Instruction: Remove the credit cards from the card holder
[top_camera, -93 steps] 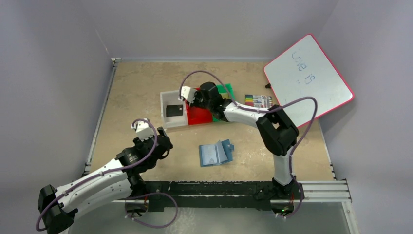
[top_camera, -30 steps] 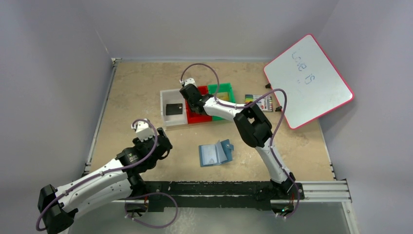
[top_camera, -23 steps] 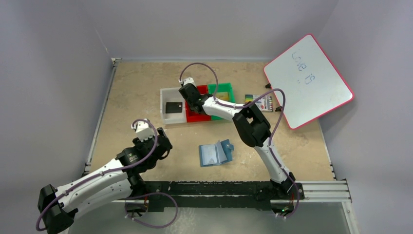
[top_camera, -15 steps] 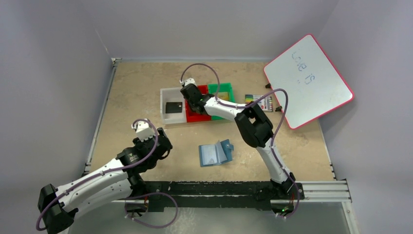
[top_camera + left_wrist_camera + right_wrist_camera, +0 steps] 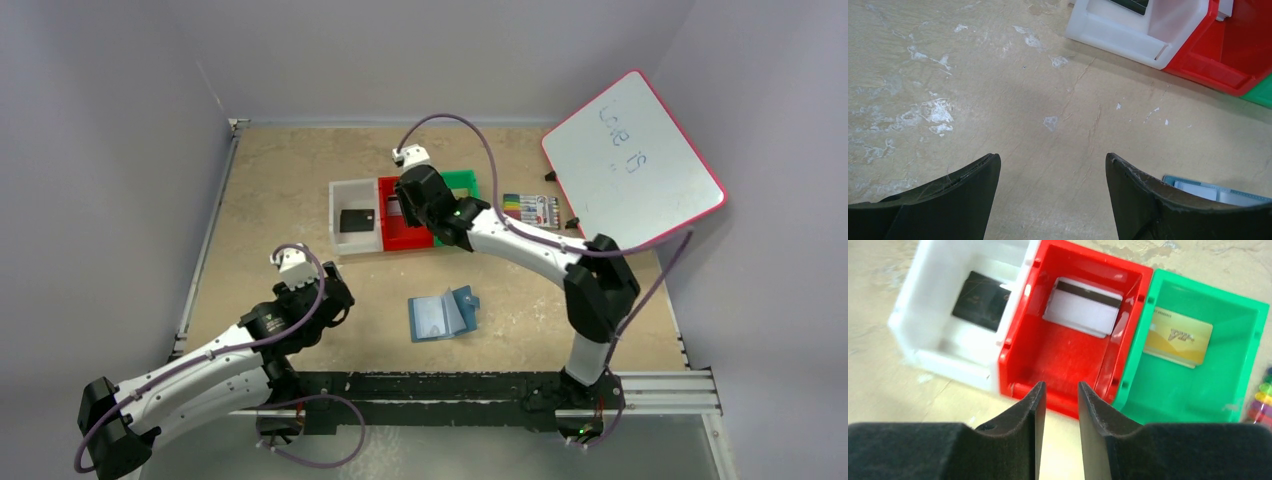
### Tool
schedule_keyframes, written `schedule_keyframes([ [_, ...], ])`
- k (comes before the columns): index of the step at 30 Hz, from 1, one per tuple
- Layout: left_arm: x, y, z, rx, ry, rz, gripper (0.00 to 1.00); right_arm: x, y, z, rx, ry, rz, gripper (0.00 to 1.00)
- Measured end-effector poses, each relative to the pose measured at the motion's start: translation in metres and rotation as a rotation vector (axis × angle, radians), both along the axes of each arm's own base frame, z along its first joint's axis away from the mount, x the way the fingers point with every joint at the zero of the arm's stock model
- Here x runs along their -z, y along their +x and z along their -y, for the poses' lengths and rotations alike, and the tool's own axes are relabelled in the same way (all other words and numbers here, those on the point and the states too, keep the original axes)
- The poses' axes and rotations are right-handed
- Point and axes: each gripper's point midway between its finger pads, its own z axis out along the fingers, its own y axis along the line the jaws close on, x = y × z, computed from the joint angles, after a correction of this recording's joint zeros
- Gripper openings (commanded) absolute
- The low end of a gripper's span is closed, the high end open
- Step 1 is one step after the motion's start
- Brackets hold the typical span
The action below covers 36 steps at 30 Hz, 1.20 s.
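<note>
1. My right hand [image 5: 1060, 390] hangs above the near wall of the red bin [image 5: 1063, 357]. Its fingers are parted by a narrow gap and it is released, grasping nothing.
2. Straight ahead of that hand, a silver-grey credit card [image 5: 1082, 307] with a dark stripe lies at the far end of the red bin.
3. Ahead and to the left of the hand, a black credit card [image 5: 980, 301] lies in the white bin [image 5: 943, 360]. Ahead and to the right, a gold credit card [image 5: 1178, 337] lies in the green bin [image 5: 1173, 390]. The three bins stand side by side, wall against wall.
4. My left hand [image 5: 1052, 165] is low over the bare tabletop [image 5: 998, 100]. Its fingers are spread wide with nothing between them.
5. The card holder [image 5: 443, 315] lies open on the tabletop, pale-blue pockets facing up. It is to the right of my left hand, one corner showing just past that hand's right finger. It is well behind my right hand and apart from the bins.
6. To the right of my right hand, past the green bin, is a pack of markers [image 5: 530, 207]. A whiteboard [image 5: 632, 165] with a red rim lies just beyond the pack.
</note>
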Motion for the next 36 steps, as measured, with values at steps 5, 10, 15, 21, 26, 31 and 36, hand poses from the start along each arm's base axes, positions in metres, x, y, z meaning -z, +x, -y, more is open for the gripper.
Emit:
schedule_keyframes([
  [5, 0.001, 0.001, 0.001, -0.003, -0.004, -0.001, 0.76, -0.022, -0.045, 0.011, -0.029, 0.105, 0.002, 0.33],
  [10, 0.001, 0.002, 0.004, -0.017, -0.024, 0.003, 0.75, 0.003, -0.108, 0.004, -0.084, 0.139, -0.091, 0.35],
  [15, -0.002, 0.004, 0.006, -0.034, -0.068, 0.021, 0.75, 0.049, -0.182, -0.008, -0.150, 0.088, -0.223, 0.36],
  [21, 0.003, 0.003, 0.012, -0.037, -0.118, 0.020, 0.75, 0.076, -0.215, 0.004, -0.105, 0.019, -0.280, 0.42],
  [26, 0.015, 0.000, 0.022, -0.012, -0.178, 0.001, 0.74, 0.089, -0.222, 0.017, -0.072, -0.022, -0.289, 0.47],
  [31, 0.030, -0.004, 0.032, 0.016, -0.213, -0.034, 0.74, 0.111, -0.226, 0.033, -0.045, -0.088, -0.309, 0.53],
  [36, 0.032, -0.002, 0.043, 0.037, -0.236, -0.047, 0.73, 0.127, -0.224, 0.035, -0.034, -0.129, -0.314, 0.52],
])
